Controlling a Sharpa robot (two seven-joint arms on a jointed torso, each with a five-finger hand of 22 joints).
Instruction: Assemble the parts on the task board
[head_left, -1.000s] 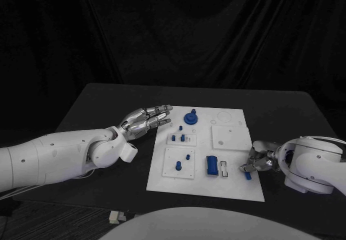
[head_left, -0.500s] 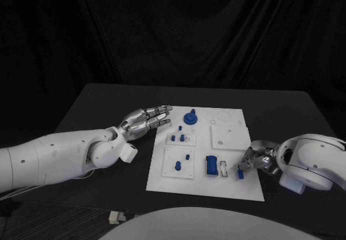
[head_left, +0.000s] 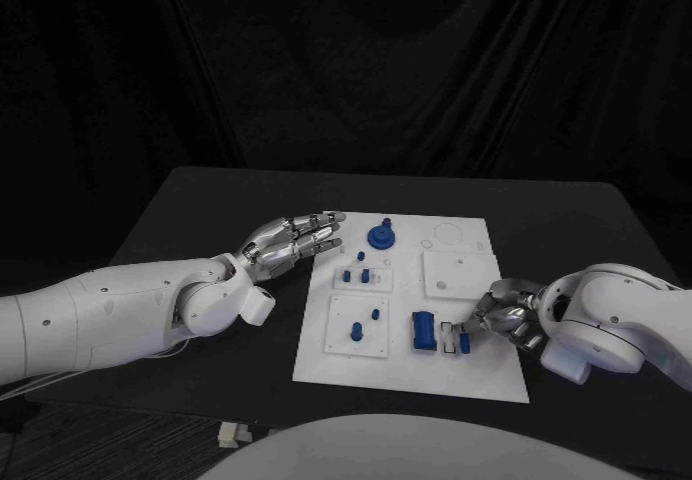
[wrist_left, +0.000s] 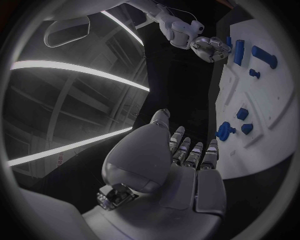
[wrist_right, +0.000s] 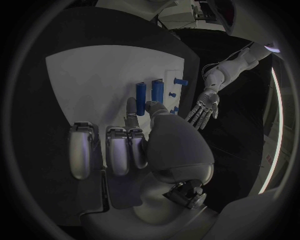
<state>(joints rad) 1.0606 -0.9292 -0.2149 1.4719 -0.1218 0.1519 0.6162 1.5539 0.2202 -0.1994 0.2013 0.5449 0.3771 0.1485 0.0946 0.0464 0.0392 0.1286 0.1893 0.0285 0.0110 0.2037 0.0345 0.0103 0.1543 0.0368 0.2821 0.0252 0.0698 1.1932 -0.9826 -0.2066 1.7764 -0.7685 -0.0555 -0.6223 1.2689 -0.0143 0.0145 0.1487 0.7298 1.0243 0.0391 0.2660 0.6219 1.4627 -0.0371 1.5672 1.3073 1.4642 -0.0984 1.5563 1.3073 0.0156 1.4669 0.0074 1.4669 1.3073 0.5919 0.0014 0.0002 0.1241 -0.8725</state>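
Right hand (wrist_right: 134, 145) fingers (wrist_right: 132, 112) over white task board (wrist_right: 94, 80)

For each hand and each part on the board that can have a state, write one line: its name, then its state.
left hand: open, fingers extended, holding nothing, at the task board's edge.
right hand: pinching a small blue part over the board.
blue block: lying on the board beside the held part.
blue knob: upright at the board's far end.
small blue pegs: standing in their plate.
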